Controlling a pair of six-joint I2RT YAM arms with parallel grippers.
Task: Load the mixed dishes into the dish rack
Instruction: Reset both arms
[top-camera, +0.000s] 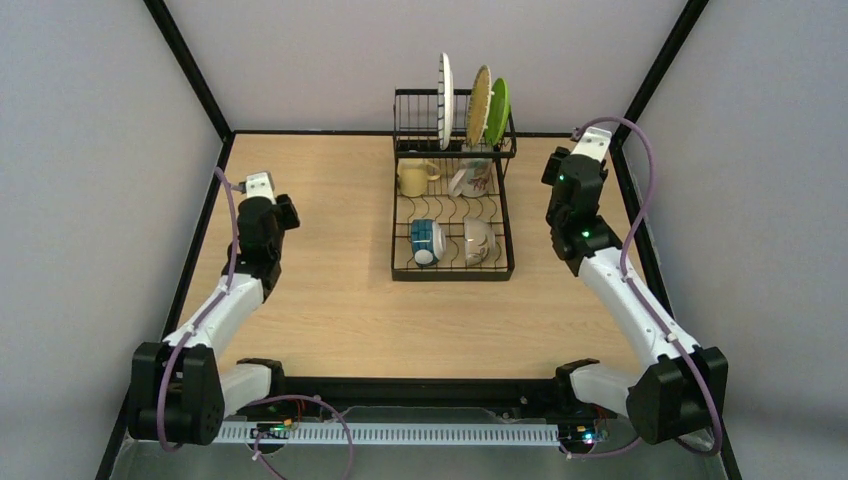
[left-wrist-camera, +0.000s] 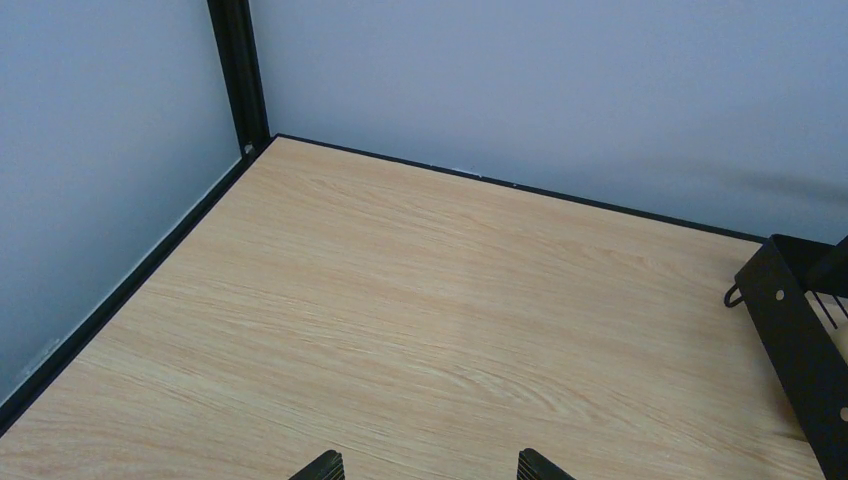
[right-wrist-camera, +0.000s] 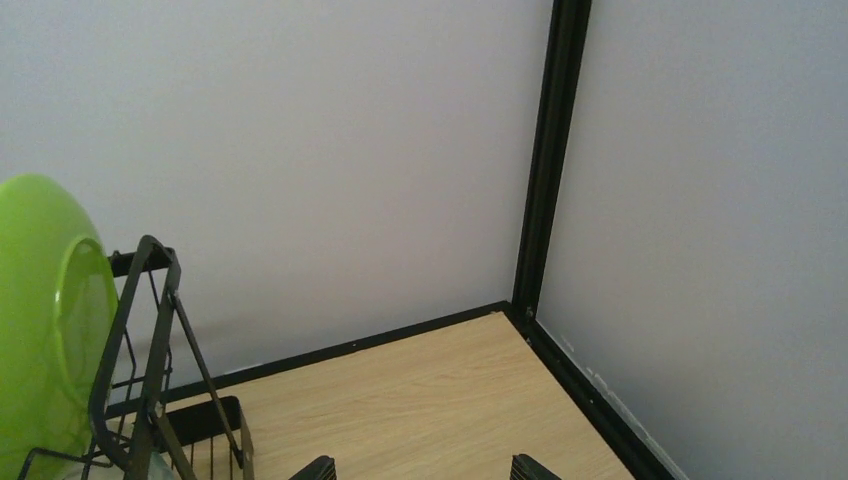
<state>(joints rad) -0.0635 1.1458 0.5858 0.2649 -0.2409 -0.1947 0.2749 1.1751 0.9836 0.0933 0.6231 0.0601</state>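
Dish rack (top-camera: 452, 274) sits at the middle of the desk's (top-camera: 320, 300) far edge. It is black wire, with a long slotted base running toward the arms and a taller basket section at the far end by the back wall.

The basket section holds three plates on edge, side by side:
- black-striped white plate (top-camera: 445, 100) on the left
- tan woven-look plate (top-camera: 479, 104) in the middle
- lime green plate (top-camera: 498, 110) on the right (tan and green are close, touching or not I cannot tell)

All three stick up above the rack's top rail.

The slotted base holds four pieces in two rows:
- Far row: pale yellow mug (top-camera: 411, 178) on the left with its handle to the right, and a white piece with faint markings (top-camera: 472, 178) on the right (mug or bowl, too small to tell).
- Near row: blue mug (top-camera: 427, 242) lying on its side on the left, and white bowl (top-camera: 478, 241) on its side just beside it on the right.

The desk top is light wood grain with a black border strip.

Left gripper (left-wrist-camera: 432, 470) has its jaws spread wide with nothing between them. It is over the desk's left side, well apart from the rack (its wrist view catches only a rack corner at the right edge).

Right gripper (right-wrist-camera: 422, 470) also has its jaws spread and holds nothing. It is near the desk's far right corner, beside the rack's right side. Its wrist view shows the green plate's rim and the basket wires at the left.
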